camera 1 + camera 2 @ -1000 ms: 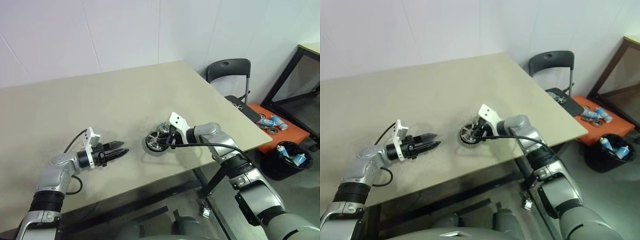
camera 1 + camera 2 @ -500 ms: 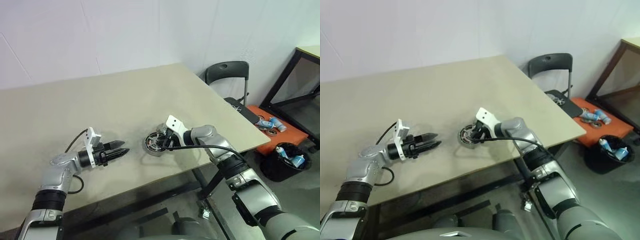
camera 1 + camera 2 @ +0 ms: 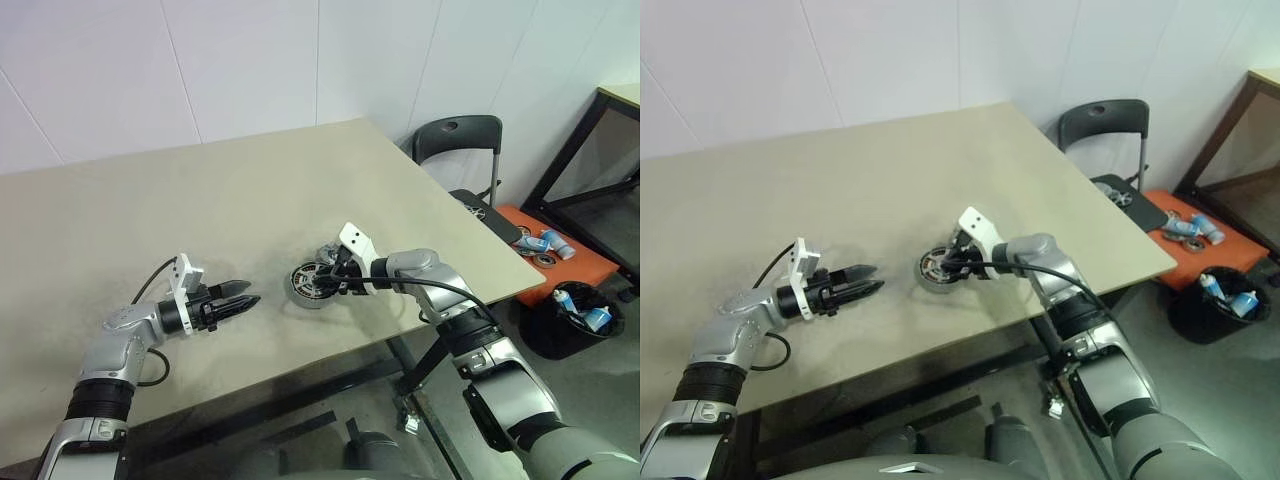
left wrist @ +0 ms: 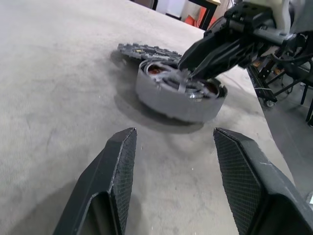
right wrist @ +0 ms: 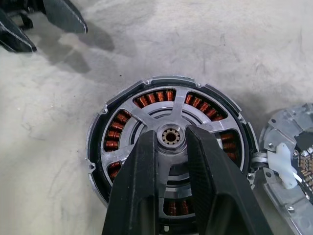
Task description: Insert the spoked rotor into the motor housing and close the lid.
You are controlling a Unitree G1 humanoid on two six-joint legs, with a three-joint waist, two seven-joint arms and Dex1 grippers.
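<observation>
Spoked rotor (image 5: 168,134), seated in motor housing (image 5: 98,147) on table (image 3: 150,200): right gripper (image 5: 171,142) jaws narrowly pinching its hub, press level until flush; lid (image 5: 293,161) just beside; left gripper (image 4: 171,161) jaws open, empty.

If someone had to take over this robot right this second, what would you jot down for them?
Left gripper: open, empty, hovering over the beige table, pointed at the parts.
Right gripper: fingers close together over the hub of the grey spoked rotor; a grip isn't clear.
The rotor already sits inside the round silver-rimmed motor housing, copper windings showing between the spokes.
The flat grey lid lies beside the housing.
Left: let go of the rotor, fit the lid.
</observation>
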